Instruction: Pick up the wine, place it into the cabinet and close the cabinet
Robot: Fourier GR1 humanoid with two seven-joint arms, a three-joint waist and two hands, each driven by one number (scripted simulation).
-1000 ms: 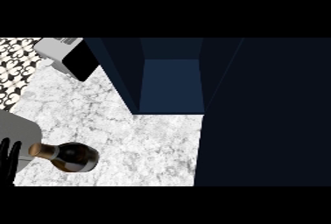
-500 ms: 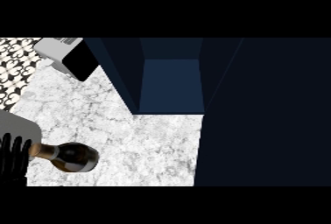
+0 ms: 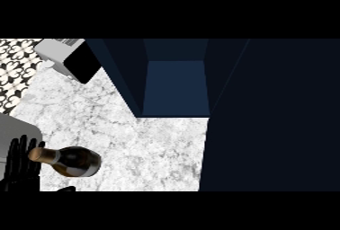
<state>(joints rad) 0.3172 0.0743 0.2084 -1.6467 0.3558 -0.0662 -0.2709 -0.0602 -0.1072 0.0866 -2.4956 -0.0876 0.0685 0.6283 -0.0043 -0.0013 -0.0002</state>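
At the lower left edge of the view, my left hand (image 3: 20,162) is up with its fingers straight and close together, holding nothing. Just to its right the wine (image 3: 74,162) sits on the marble counter (image 3: 133,130). Its corked top is right by my fingers, though I cannot tell whether they touch. A small black tip at the bottom edge below the bottle may be my thumb. Nothing is curled round the bottle, so I judge the pick-up not yet done. Higher up, a grey appliance (image 3: 63,56) sits at the counter's far corner. Further right, well apart from the bottle, the cabinet (image 3: 176,85) is open with no bottle in it. Rightmost is a dark panel (image 3: 272,112), which I take for its door. Almost everything is left: grasp, lift, carry across, set inside, close. My right hand shows nowhere.
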